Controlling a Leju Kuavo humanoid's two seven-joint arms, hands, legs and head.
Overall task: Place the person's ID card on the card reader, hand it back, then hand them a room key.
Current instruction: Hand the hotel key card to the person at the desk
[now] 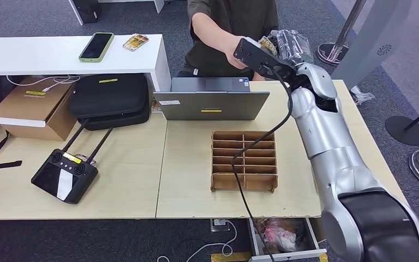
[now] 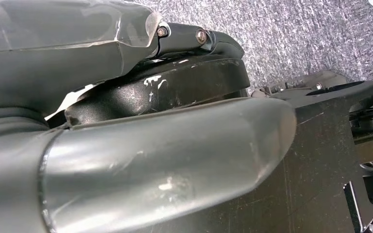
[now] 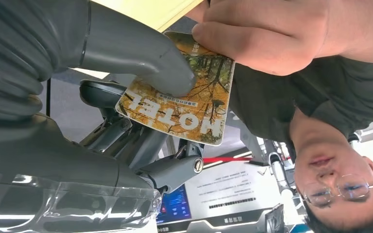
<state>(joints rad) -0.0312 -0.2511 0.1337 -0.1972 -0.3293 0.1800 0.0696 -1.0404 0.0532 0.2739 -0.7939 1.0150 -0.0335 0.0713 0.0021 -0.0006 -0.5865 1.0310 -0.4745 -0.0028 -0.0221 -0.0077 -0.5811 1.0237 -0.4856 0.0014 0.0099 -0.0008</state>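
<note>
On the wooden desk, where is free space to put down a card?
Bare wood lies between the black controller and the cardboard organizer, and in front of the laptop. The far right corner is crowded: there the right hand and a person's hand meet.

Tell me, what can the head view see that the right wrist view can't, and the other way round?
The head view alone takes in the desk: a laptop, a cardboard divider tray, a black controller, a black case and a phone on the white shelf. The right wrist view alone shows the card up close: an autumn forest picture printed HOTEL, pinched under the robot's thumb, with the person's fingers on its other end. Both show the right hand reaching out to the person's hand.
</note>
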